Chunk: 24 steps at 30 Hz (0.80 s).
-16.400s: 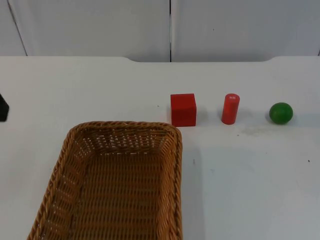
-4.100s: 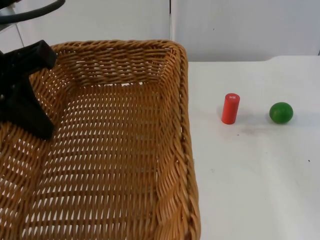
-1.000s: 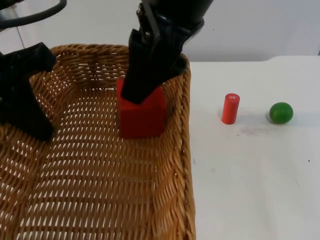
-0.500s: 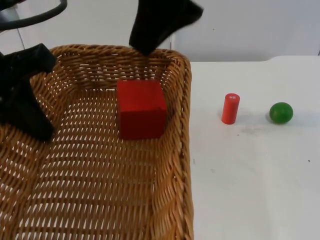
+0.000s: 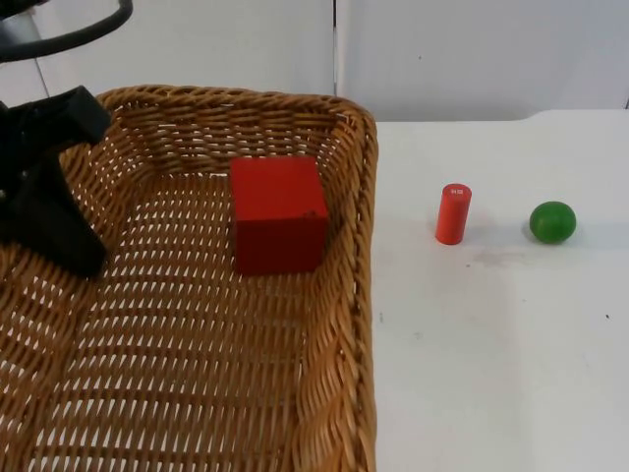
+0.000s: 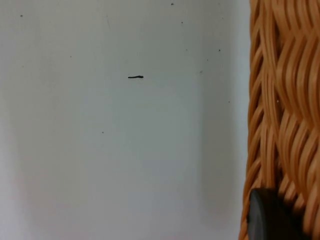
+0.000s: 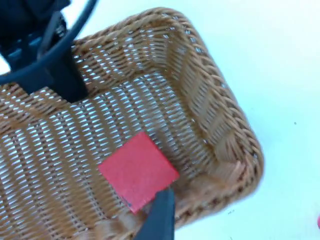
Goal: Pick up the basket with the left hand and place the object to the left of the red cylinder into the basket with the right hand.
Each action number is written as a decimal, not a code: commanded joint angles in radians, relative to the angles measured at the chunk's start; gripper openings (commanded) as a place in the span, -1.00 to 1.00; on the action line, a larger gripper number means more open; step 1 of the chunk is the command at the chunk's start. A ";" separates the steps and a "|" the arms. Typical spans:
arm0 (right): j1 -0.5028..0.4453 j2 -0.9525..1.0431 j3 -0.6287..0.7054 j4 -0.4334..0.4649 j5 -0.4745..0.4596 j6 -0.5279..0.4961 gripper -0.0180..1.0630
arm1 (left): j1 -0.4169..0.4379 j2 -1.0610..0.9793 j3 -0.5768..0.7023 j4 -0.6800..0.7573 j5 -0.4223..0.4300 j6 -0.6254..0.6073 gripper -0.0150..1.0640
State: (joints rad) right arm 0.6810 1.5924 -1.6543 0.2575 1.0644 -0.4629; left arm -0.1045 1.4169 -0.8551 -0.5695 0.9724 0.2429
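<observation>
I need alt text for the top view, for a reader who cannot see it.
A red cube lies inside a wicker basket held at its left rim by the left gripper. On the white table to the right stand a red cylinder and a green ball.

- Your left gripper (image 5: 54, 221) is clamped on the basket's (image 5: 359, 295) left wall, its black fingers reaching down inside and outside the weave.
- Your right gripper is clear of the basket, out of the top view.
</observation>
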 commanded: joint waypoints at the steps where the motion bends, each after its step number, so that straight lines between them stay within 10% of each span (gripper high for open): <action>1: -0.024 -0.071 0.084 0.014 -0.051 0.007 0.48 | 0.001 -0.010 -0.007 -0.034 -0.010 0.004 -0.98; 24: -0.059 -0.283 0.220 0.032 -0.060 0.034 0.48 | 0.001 -0.010 -0.007 -0.036 -0.007 0.057 -0.98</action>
State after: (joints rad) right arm 0.6283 1.3175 -1.4357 0.2834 1.0130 -0.4366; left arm -0.1045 1.4169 -0.8551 -0.5695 0.9539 0.2939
